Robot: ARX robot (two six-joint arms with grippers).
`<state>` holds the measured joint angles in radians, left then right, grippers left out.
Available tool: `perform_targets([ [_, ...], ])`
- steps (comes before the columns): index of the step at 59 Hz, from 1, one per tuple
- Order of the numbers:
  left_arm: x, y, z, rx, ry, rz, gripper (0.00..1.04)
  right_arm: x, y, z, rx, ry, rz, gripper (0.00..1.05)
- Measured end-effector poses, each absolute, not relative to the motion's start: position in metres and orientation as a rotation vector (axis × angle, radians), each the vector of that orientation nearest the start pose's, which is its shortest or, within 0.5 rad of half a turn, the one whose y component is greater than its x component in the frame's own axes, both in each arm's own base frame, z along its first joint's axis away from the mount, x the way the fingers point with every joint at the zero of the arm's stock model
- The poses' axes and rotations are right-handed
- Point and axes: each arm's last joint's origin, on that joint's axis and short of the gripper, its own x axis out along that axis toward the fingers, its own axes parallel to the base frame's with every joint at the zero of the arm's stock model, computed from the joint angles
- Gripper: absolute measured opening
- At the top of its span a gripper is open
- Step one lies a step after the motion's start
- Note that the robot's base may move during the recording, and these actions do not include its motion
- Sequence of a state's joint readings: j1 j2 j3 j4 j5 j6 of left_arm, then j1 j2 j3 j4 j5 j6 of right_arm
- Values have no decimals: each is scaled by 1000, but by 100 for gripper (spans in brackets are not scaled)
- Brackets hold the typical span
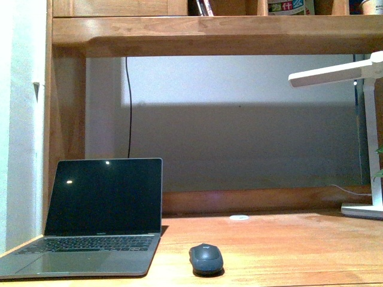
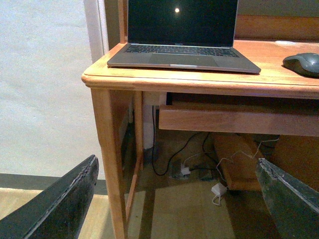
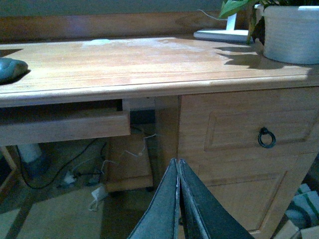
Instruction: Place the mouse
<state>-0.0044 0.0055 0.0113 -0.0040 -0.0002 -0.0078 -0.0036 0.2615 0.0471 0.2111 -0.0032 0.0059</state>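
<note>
Wooden desk point(image 1: 287, 245): mouse point(image 1: 206, 258) beside open laptop point(image 1: 96, 218).

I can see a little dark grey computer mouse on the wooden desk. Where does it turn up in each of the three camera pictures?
Front view: the small dark grey oval mouse lies low in the middle, right of the open grey laptop.
Left wrist view: at the right edge, upper part, on the desk.
Right wrist view: at the left edge, partly cut off.
Shared landmark: the wooden desk's front edge.

You have open table point(image 1: 287, 245) to the right of the mouse point(image 1: 206, 258), bare until the lamp base point(image 1: 363, 210) at the far right. The open laptop point(image 1: 96, 224) stands to the mouse's left, with a gap between.
</note>
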Motion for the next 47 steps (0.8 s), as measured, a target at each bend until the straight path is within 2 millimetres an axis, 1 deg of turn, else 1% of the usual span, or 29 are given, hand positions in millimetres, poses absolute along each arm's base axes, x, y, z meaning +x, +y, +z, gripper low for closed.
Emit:
perform_targets([
  [9, 97, 0, 167, -8, -2, -4, 97, 111, 0, 170, 6, -6, 0, 3],
  [16, 97, 0, 167, -8, -2, -4, 97, 108, 0, 171, 5, -17, 0, 3],
  [22, 97, 0, 167, -8, -2, -4, 97, 100, 0, 166, 5, 19, 0, 3],
  [27, 97, 0, 167, -8, -2, -4, 97, 97, 0, 169, 5, -13, -1, 3],
  [43, 97, 0, 167, -8, -2, -4, 97, 97, 0, 169, 5, -12, 0, 3],
  [44, 97, 0, 167, -8, -2, -4, 97, 97, 0, 169, 4, -12, 0, 4],
  [47, 97, 0, 167, -8, -2, -4, 97, 97, 0, 169, 3, -12, 0, 12],
])
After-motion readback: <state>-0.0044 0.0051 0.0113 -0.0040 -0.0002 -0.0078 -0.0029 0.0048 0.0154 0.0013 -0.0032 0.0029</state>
